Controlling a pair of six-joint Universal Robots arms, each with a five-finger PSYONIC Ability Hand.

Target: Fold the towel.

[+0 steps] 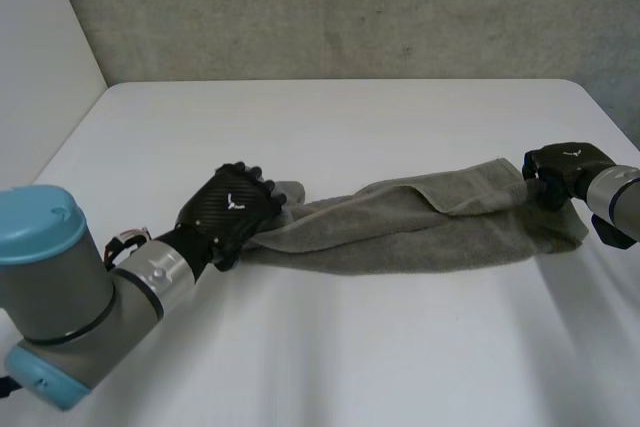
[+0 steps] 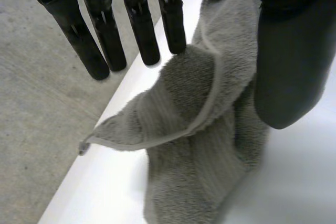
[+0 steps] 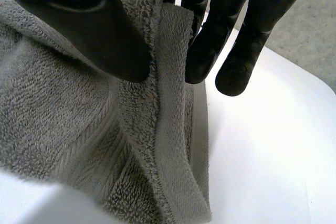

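Observation:
A grey towel (image 1: 420, 227) lies bunched lengthwise across the white table (image 1: 330, 127), stretched between both hands. My left hand (image 1: 232, 209) rests at the towel's left end. In the left wrist view its fingers (image 2: 139, 24) are straight and its thumb (image 2: 291, 66) stands apart, with the loose towel end (image 2: 199, 129) lying between them, not pinched. My right hand (image 1: 562, 169) is at the towel's far right corner. In the right wrist view its thumb (image 3: 89, 19) presses a fold of the towel (image 3: 79, 129) against its curled fingers (image 3: 210, 40).
A grey concrete wall rises behind the table. The table's far edge and its left edge are in sight, and the right arm's grey wrist (image 1: 615, 202) lies near the table's right edge.

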